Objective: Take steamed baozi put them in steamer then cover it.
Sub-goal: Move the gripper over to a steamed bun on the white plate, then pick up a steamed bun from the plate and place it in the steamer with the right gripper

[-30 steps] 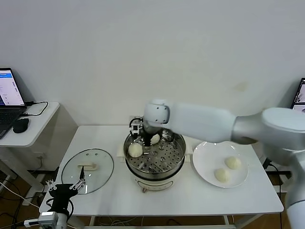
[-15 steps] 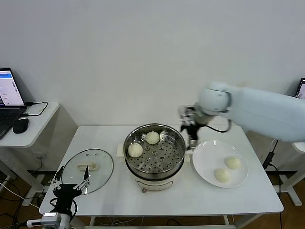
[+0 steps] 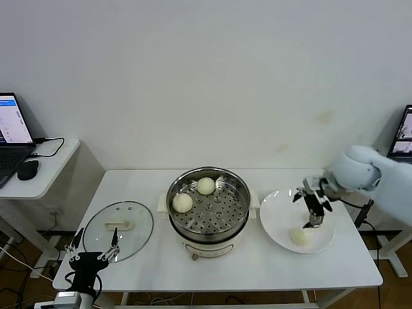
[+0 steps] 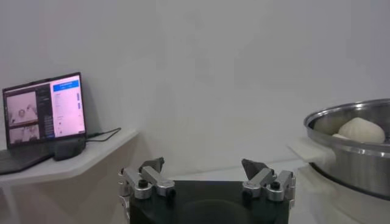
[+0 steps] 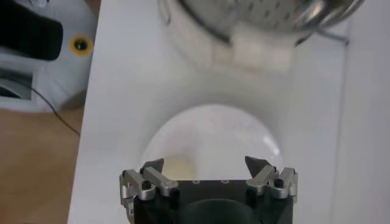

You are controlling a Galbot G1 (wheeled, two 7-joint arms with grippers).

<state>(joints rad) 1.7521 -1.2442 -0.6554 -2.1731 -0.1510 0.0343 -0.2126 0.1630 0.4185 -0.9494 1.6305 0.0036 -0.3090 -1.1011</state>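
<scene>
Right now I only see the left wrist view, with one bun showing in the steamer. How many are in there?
Observer: Two baozi sit on the steamer tray.
Operator: Where's the right hand?
Observer: The right hand is open, well above the plate, not yet down beside a bun.
Operator: And the lid?
Observer: The lid lies flat on the table, left of the steamer, just beyond your open left hand.
</scene>
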